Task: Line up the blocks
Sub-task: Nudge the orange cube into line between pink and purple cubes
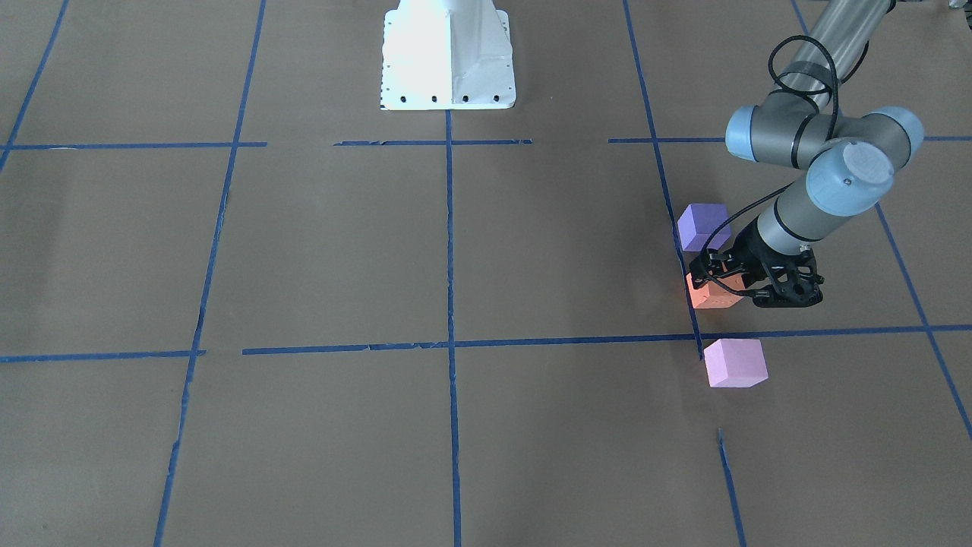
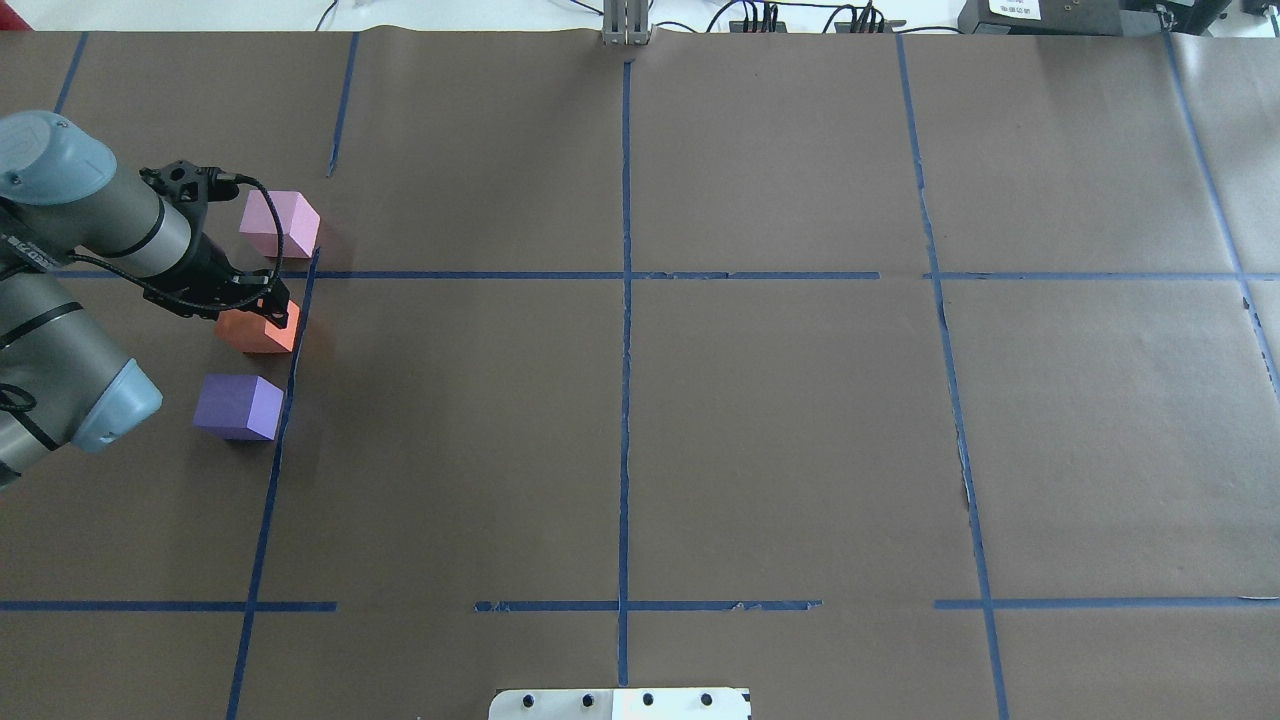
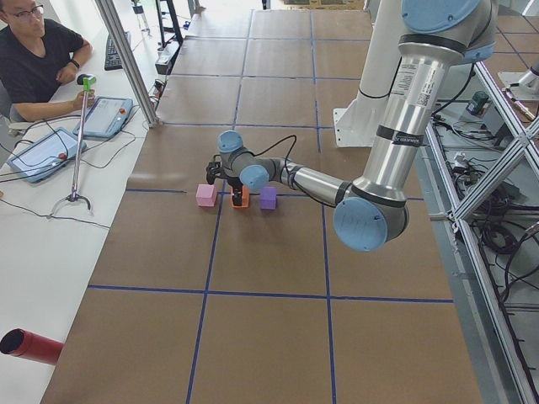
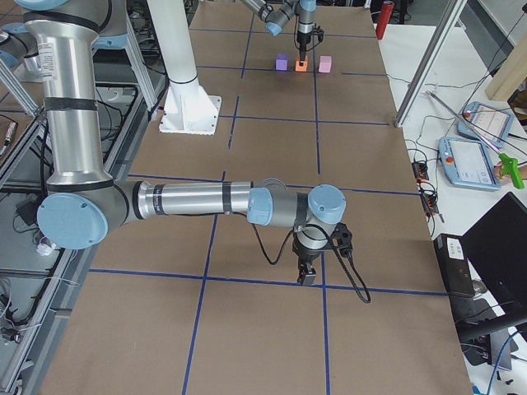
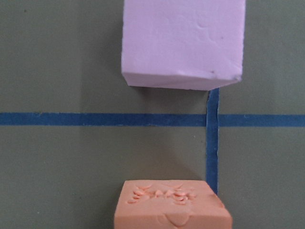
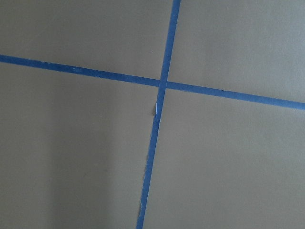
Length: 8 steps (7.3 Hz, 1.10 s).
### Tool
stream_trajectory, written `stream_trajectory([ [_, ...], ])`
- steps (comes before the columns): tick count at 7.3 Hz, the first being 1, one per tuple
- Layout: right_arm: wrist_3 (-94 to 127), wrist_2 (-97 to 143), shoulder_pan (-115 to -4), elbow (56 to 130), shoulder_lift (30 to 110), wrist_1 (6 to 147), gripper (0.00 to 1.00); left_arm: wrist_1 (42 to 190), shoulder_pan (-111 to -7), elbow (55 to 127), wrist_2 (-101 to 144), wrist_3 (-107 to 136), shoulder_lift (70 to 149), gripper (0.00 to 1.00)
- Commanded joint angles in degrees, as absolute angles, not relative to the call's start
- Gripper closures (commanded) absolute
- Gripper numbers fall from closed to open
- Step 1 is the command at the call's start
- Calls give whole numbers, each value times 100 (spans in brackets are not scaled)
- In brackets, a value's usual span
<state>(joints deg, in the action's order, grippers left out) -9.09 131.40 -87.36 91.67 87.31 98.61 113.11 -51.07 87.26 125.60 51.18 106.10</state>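
Small matte orange foam cube [image 5: 172, 206], under left gripper [image 2: 273, 312], grip I cannot tell: I'd centre it between pale pink-lilac foam cube [image 5: 183, 40] and violet-blue foam cube [image 1: 703, 226], then lift straight.

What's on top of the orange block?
The left gripper is right over the orange block and hides part of its top. The left wrist view shows small dents in the orange block's side facing the pink one. Whether the gripper touches the block is hidden.

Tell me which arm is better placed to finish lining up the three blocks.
Left. The left gripper is down at the orange block, between the pink block and the purple block. The right gripper hangs far from all three.
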Motion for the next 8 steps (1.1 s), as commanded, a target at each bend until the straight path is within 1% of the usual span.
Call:
stream_trajectory([
  [1, -905, 13140, -8736, 9167, 8736, 9861, 0, 11312, -5106, 8754, 12560, 5107, 10626, 0],
  [3, -905, 13140, -8736, 9167, 8728, 9861, 0, 11294, -5124, 8972, 12577, 5098, 10591, 0],
  [6, -914, 13140, -8736, 9167, 8728, 9861, 0, 10637, -5194, 9789, 12577, 5080, 10556, 0],
  [8, -914, 13140, -8736, 9167, 8728, 9861, 0, 10328, -5561, 10001, 12560, 5071, 10573, 0],
])
